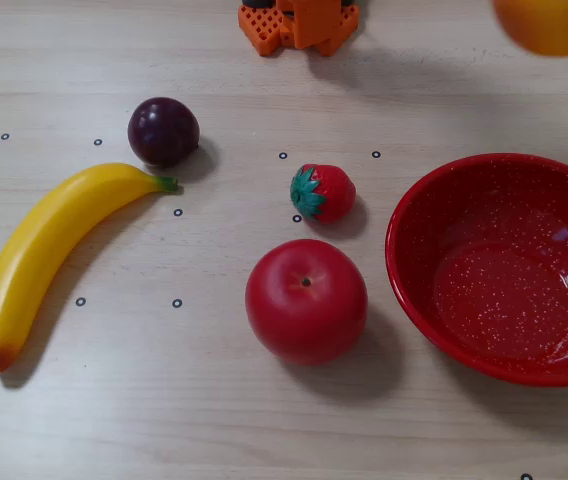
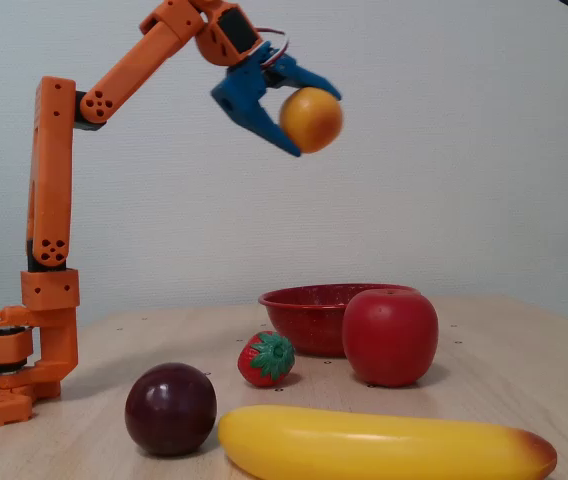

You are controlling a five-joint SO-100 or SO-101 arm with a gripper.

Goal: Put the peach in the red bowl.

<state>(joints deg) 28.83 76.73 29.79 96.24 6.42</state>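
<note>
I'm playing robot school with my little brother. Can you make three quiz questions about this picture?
1. True or false: the peach is lying on the table.
2. What is inside the red bowl? A) the apple B) nothing C) the strawberry
3. Which fruit lies beside the banana's green tip?

Key: 1. False, the fingers hold it high up. 2. B. 3. The plum.
</note>
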